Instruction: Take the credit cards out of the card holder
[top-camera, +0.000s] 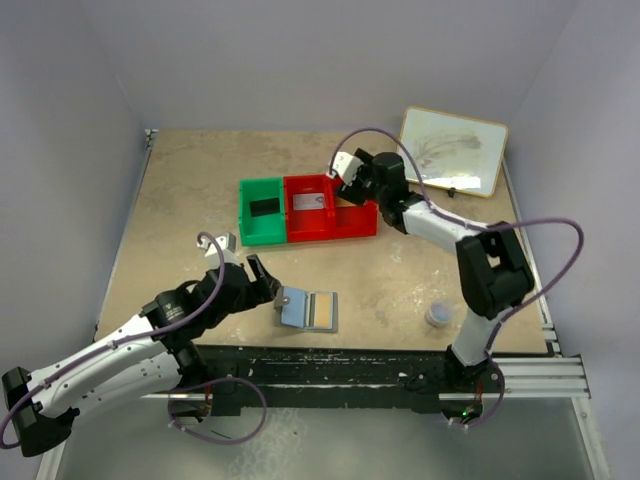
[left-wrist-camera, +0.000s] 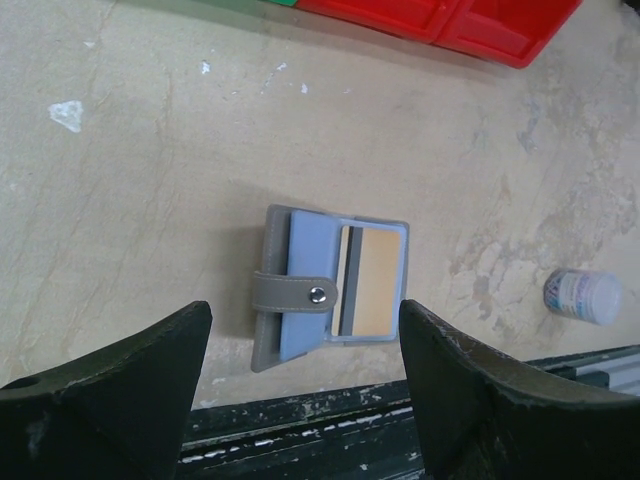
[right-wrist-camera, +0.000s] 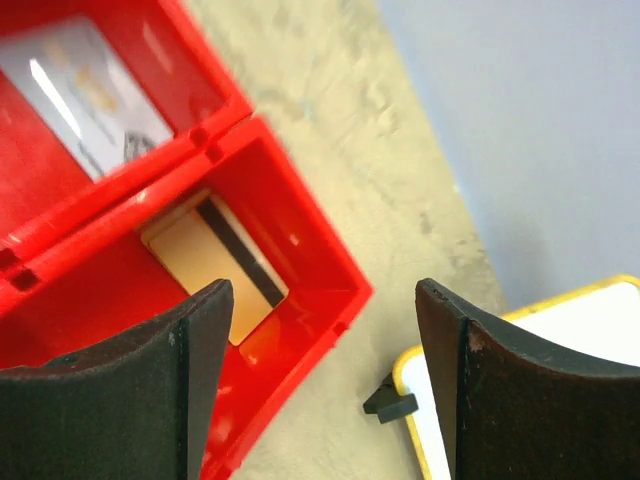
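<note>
Right gripper (right-wrist-camera: 322, 292) over two credit cards (right-wrist-camera: 212, 262)

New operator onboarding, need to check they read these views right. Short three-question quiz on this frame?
1. True or false: the right gripper holds a card.
2. Where does the card holder lie? A in the green bin; B on the table in front of the left gripper; C on the whiteboard.
3. What colour is the card showing in the holder?
Key: 1 false, open and empty; 2 B; 3 gold, with a dark stripe.
</note>
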